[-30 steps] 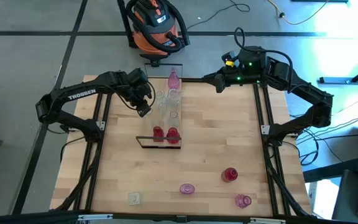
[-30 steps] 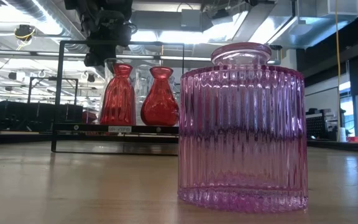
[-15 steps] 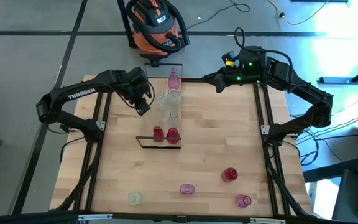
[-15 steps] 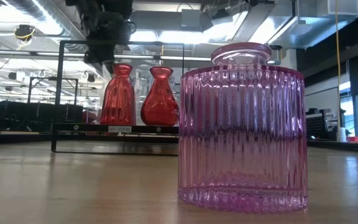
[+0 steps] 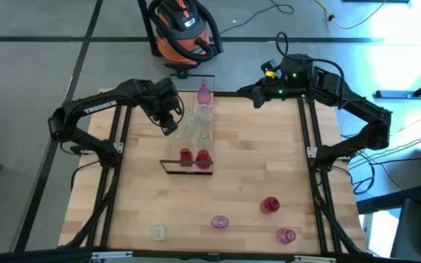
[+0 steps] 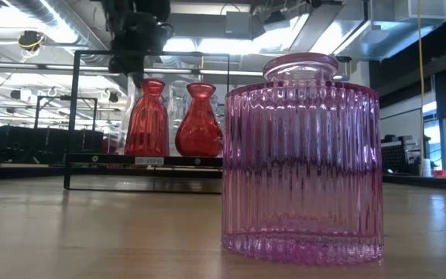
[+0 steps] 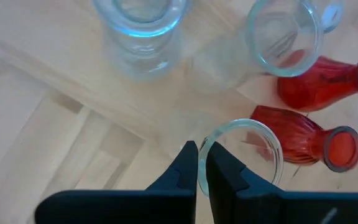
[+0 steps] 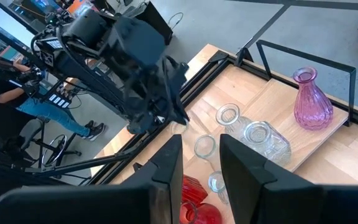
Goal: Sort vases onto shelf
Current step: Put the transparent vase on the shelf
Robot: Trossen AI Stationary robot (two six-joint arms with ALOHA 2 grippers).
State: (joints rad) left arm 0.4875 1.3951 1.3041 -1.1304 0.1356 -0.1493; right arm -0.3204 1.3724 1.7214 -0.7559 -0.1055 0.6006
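Observation:
The shelf (image 5: 196, 139) is a light plank with a black frame, running from the far edge toward the table's middle. On it stand a pink vase (image 5: 204, 93), several clear vases (image 5: 196, 120) and two red vases (image 5: 194, 156) (image 6: 147, 116). My left gripper (image 5: 169, 126) (image 7: 199, 152) is beside the shelf's left edge, shut on a clear vase (image 7: 247, 155). My right gripper (image 5: 256, 96) (image 8: 197, 155) waits part open over the far edge, a little right of the middle. A red vase (image 5: 270, 205), two pink vases (image 5: 220, 220) (image 5: 286, 235) and a clear vase (image 5: 158, 232) rest on the table near its near edge. My left gripper holds the clear vase by its rim (image 7: 202, 144), on the side nearest the wrist. One finger is inside the mouth and one outside. The fingers come from above, pointing down. The vase stays upright below them; whether its base is off the table I cannot tell.
The low view is filled by a ribbed pink vase (image 6: 300, 155) close to that camera. The shelf's black frame (image 6: 76, 116) stands up at the plank's near end. An orange vacuum cleaner (image 5: 185, 29) sits on the floor beyond the far edge. Bare tabletop (image 5: 262, 146) lies right of the shelf.
My left gripper has risen a little beside the shelf, and its arm has shifted slightly toward the far edge. It has stayed shut on the clear vase.

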